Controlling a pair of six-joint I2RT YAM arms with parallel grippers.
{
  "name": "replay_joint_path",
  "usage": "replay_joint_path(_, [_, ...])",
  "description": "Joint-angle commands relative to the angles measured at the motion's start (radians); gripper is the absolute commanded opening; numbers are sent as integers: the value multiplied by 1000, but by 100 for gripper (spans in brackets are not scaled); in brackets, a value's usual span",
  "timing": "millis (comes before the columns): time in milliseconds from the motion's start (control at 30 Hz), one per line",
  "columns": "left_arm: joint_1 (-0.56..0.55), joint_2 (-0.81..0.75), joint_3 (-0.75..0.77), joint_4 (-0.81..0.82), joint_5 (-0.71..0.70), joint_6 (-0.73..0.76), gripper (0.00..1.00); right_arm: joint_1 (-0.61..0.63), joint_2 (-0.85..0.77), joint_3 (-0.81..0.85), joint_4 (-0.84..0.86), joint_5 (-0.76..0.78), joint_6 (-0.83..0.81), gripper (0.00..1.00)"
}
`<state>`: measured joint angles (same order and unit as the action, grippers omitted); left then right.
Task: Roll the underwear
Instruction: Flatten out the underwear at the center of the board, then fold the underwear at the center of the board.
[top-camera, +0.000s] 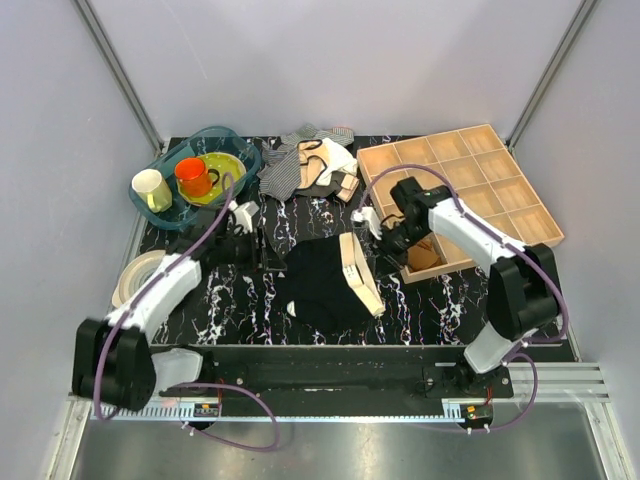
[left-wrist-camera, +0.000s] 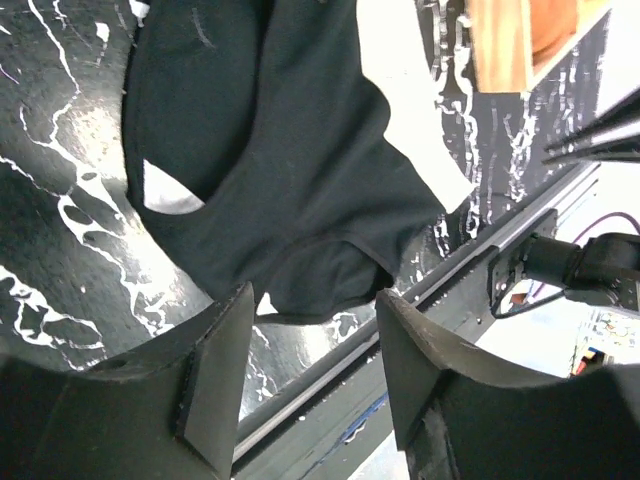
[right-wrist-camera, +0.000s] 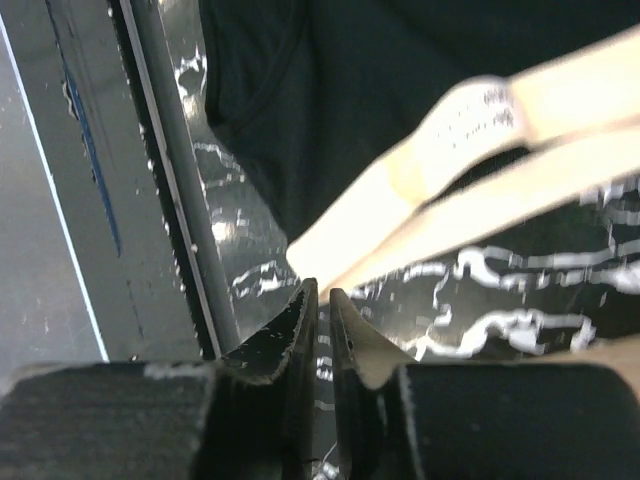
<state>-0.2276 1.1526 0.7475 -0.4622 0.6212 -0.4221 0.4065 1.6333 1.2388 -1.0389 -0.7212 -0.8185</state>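
The underwear (top-camera: 322, 282) lies spread flat in the middle of the table, black with a cream waistband (top-camera: 360, 272) along its right side. My left gripper (top-camera: 264, 248) hovers just off its left edge. In the left wrist view that gripper (left-wrist-camera: 310, 370) is open with nothing between its fingers (left-wrist-camera: 215, 385), and the underwear (left-wrist-camera: 270, 150) lies beyond the tips. My right gripper (top-camera: 386, 238) hangs just right of the waistband. In the right wrist view its jaws (right-wrist-camera: 322, 295) stand a narrow slit apart and hold nothing, with the waistband (right-wrist-camera: 480, 170) just past the tips.
A blue basin (top-camera: 170, 215) at the back left holds a cream cup, an orange mug and a green plate. A striped cloth pile (top-camera: 305, 165) lies at the back. A wooden compartment tray (top-camera: 535, 225) stands at the right, with a brown bundle (top-camera: 425, 257) in one compartment. A plate is at the left edge.
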Motion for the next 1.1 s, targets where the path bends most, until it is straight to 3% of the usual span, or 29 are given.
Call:
replay_joint_path(0, [-1, 169, 82, 54, -23, 62, 53, 124, 111, 73, 102, -5, 39, 15])
replay_joint_path(133, [-1, 202, 197, 37, -80, 120, 54, 169, 197, 48, 155, 116, 68, 13])
replay_joint_path(200, [-1, 184, 223, 34, -182, 180, 55, 169, 218, 4, 200, 187, 76, 13])
replay_joint_path(267, [1, 135, 239, 63, -269, 216, 62, 169, 240, -19, 211, 251, 71, 15])
replay_joint_path(400, [28, 41, 217, 121, -295, 256, 71, 153, 235, -1, 211, 310, 79, 17])
replay_joint_path(433, [37, 9, 210, 117, -291, 267, 75, 144, 231, 11, 205, 319, 84, 17])
replay_joint_path(500, [50, -17, 173, 125, -304, 281, 94, 117, 215, 74, 151, 289, 68, 18])
replay_joint_path(533, [50, -31, 153, 135, -301, 284, 99, 111, 206, 100, 126, 228, 38, 20])
replay_joint_path(567, [50, -45, 135, 148, -279, 286, 99, 104, 194, 160, 103, 197, 19, 22])
replay_joint_path(767, [51, 5, 142, 108, -105, 344, 99, 87, 268, 410, 22, 126, -158, 58])
replay_joint_path(900, [51, 18, 164, 56, -84, 367, 95, 87, 419, 580, -32, 124, -277, 64])
replay_joint_path(1067, [51, -33, 162, 36, -175, 405, 96, 87, 615, 822, -90, 132, -280, 65])
